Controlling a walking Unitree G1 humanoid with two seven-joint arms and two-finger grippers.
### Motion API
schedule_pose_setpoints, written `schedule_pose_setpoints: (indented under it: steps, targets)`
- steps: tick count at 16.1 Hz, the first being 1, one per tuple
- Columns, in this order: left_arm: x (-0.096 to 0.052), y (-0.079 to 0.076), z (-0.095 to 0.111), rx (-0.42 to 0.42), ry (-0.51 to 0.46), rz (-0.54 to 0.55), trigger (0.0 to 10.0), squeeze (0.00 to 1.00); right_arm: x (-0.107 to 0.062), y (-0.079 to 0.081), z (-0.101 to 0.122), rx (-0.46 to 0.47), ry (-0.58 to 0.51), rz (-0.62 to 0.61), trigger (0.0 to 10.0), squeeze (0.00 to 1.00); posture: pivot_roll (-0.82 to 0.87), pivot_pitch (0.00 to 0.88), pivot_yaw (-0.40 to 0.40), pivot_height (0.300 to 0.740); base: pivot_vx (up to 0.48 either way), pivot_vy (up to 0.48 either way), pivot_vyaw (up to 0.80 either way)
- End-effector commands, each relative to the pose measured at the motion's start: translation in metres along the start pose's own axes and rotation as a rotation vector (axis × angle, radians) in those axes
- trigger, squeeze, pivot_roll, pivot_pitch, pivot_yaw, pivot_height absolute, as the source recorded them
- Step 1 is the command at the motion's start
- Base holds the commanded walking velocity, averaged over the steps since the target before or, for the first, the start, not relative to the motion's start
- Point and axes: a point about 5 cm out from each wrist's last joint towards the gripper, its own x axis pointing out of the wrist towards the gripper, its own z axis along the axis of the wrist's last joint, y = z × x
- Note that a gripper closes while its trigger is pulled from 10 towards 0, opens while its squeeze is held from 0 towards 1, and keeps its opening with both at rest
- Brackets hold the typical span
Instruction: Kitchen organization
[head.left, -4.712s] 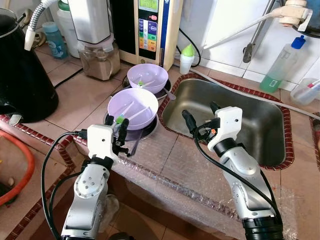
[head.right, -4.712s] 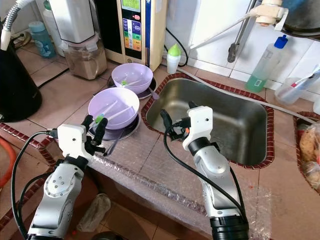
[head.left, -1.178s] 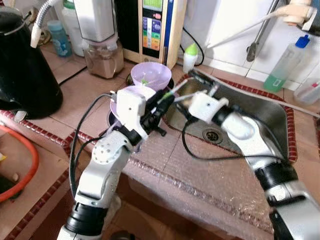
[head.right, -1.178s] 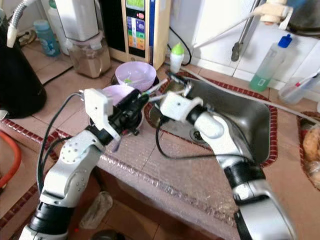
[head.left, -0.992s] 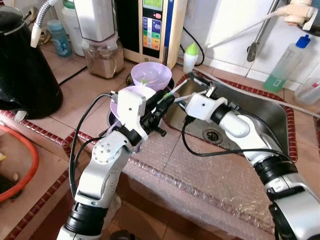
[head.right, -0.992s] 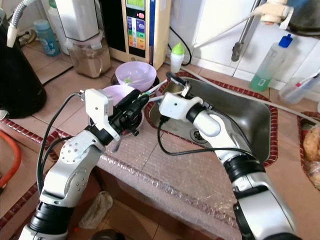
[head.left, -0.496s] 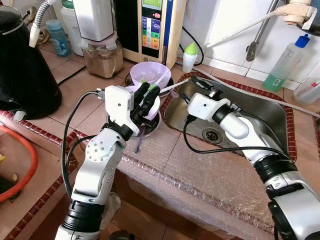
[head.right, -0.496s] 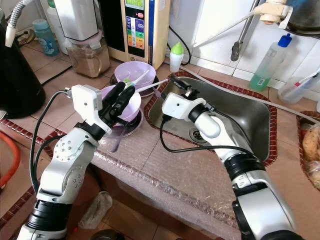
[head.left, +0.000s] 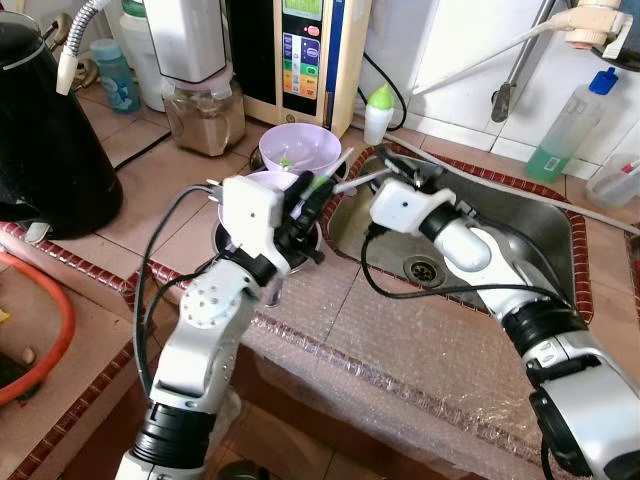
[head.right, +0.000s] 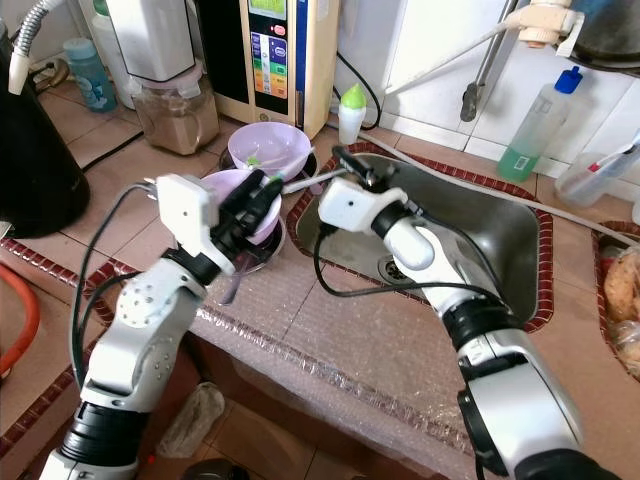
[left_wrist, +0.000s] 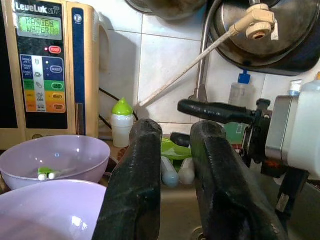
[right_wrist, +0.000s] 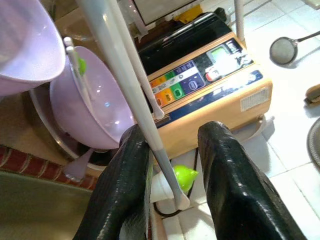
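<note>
Holding a pair of pale chopsticks with green tops (head.left: 340, 178), the left gripper (head.left: 305, 200) has its black fingers (left_wrist: 137, 200) closed on their green ends, above the near lilac bowl (head.right: 228, 190) at the sink's left edge. The sticks run lengthwise from this gripper across toward the right gripper (head.right: 352, 165), which hovers over the left rim of the steel sink (head.right: 500, 250). In the right wrist view only one shaft passes through the gap of that gripper's fingers (right_wrist: 117, 200), which stand apart, close beside one finger; contact cannot be confirmed. The coming move likely turns on this: one stick already lies between the open right jaws, so closing would complete a handover. The left wrist view shows the green tops between the fingers, visible also in the head views; the right wrist view shows another green-topped utensil lying in the far lilac bowl (head.left: 300, 148), before the water ionizer (head.left: 310, 50).
</note>
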Motion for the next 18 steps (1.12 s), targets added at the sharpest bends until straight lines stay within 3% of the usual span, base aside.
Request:
schedule_pose_setpoints:
  steps: [1, 2, 3, 4, 5, 13, 17, 18]
  targets:
    - [-0.0009, -0.0022, -0.0035, -0.004, 0.022, -0.008, 1.8, 0.0, 0.0017, -0.0019, 0.0006, -0.021, -0.008, 0.003, 10.0, 0.0, 0.04, 0.019, -0.039, 0.74, 0.0, 0.0, 0.0]
    - [-0.0008, -0.0024, -0.0035, -0.004, 0.022, -0.009, 1.8, 0.0, 0.0011, 0.0001, 0.0009, -0.02, -0.015, 0.01, 10.0, 0.0, 0.04, 0.02, -0.039, 0.74, 0.0, 0.0, 0.0]
    - [-0.0006, -0.0022, -0.0036, -0.005, 0.023, -0.009, 1.7, 0.0, 0.0, 0.0022, 0.0, -0.027, -0.015, 0.018, 10.0, 0.82, 0.04, 0.021, -0.038, 0.74, 0.0, 0.0, 0.0]
    - [-0.0003, -0.002, -0.0035, -0.005, 0.023, -0.009, 1.7, 0.0, -0.0013, 0.0033, -0.0021, -0.029, -0.007, 0.023, 4.7, 0.46, 0.04, 0.022, -0.038, 0.74, 0.0, 0.0, 0.0]
    - [-0.0002, -0.0019, -0.0033, -0.004, 0.022, -0.009, 1.8, 0.0, -0.0028, 0.0045, -0.0041, -0.027, 0.0, 0.034, 0.0, 0.0, 0.04, 0.023, -0.037, 0.74, 0.0, 0.0, 0.0]
    - [-0.0011, -0.0034, -0.0047, -0.01, 0.026, -0.01, 1.6, 0.0, -0.0041, 0.0034, -0.0071, -0.035, 0.008, 0.024, 0.0, 0.0, 0.04, 0.024, -0.04, 0.74, 0.0, 0.0, 0.0]
    - [-0.0014, -0.0028, -0.0056, -0.007, 0.027, -0.003, 2.2, 0.0, -0.0042, 0.0015, -0.0075, -0.038, 0.006, 0.014, 0.0, 0.0, 0.04, 0.025, -0.042, 0.74, 0.0, 0.0, 0.0]
    - [-0.0016, -0.0031, -0.0062, -0.006, 0.031, -0.005, 4.6, 0.0, -0.0045, 0.0013, -0.0078, -0.039, 0.005, 0.013, 0.0, 0.0, 0.04, 0.024, -0.042, 0.74, 0.0, 0.0, 0.0]
